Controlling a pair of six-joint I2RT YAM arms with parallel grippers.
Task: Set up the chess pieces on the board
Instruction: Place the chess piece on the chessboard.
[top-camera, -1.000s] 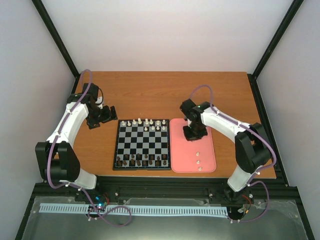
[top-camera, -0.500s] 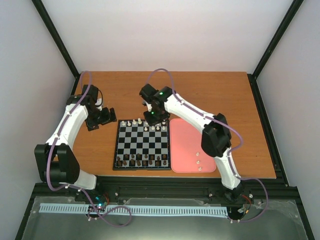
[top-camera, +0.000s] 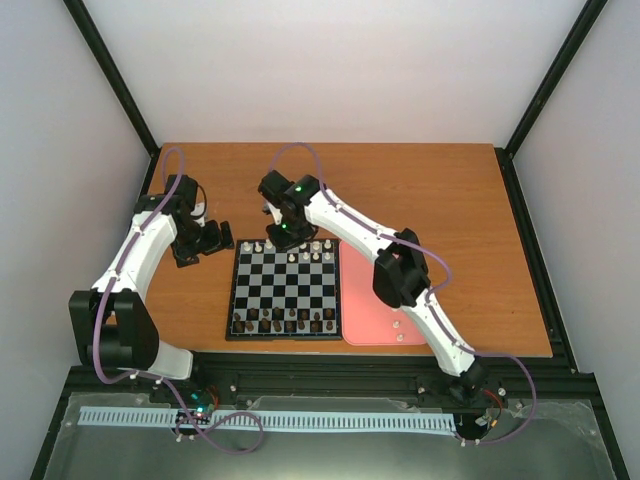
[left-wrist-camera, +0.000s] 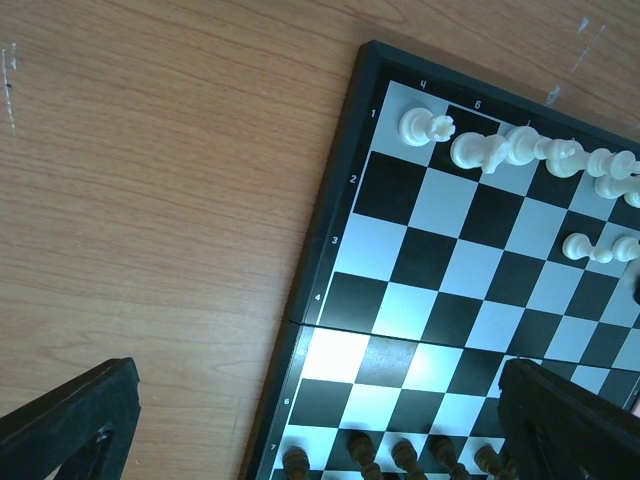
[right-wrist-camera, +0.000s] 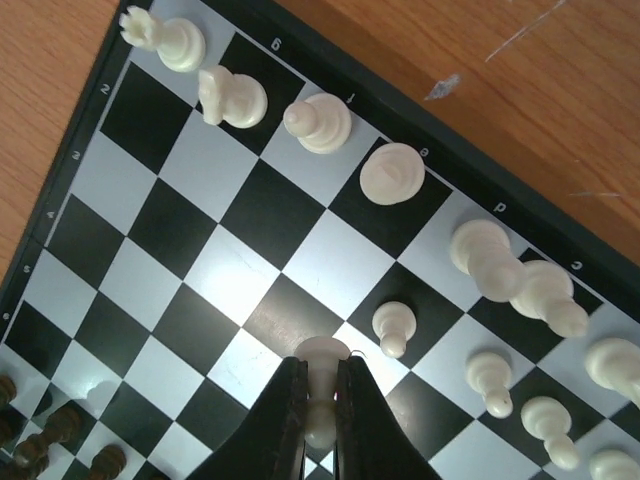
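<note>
The board (top-camera: 285, 290) lies mid-table. Several white chess pieces (top-camera: 290, 245) stand on its far rows and dark brown pieces (top-camera: 285, 322) on its near rows. My right gripper (top-camera: 284, 233) hovers over the far left part of the board. In the right wrist view it (right-wrist-camera: 320, 385) is shut on a white pawn (right-wrist-camera: 322, 352), held just above a square beside another pawn (right-wrist-camera: 393, 325). Back-row white pieces (right-wrist-camera: 318, 122) stand along the edge. My left gripper (top-camera: 207, 238) is open and empty over the table, left of the board's far corner (left-wrist-camera: 375, 60).
A pink tray (top-camera: 372, 325) lies right of the board, partly under my right arm. A few white pieces (top-camera: 397, 324) remain near its front. Bare wooden table (left-wrist-camera: 150, 200) lies left of the board. Cage posts stand at the table's back corners.
My right arm swung left from the pink tray to the board's far rows, carrying the white pawn. My left gripper shifted slightly.
</note>
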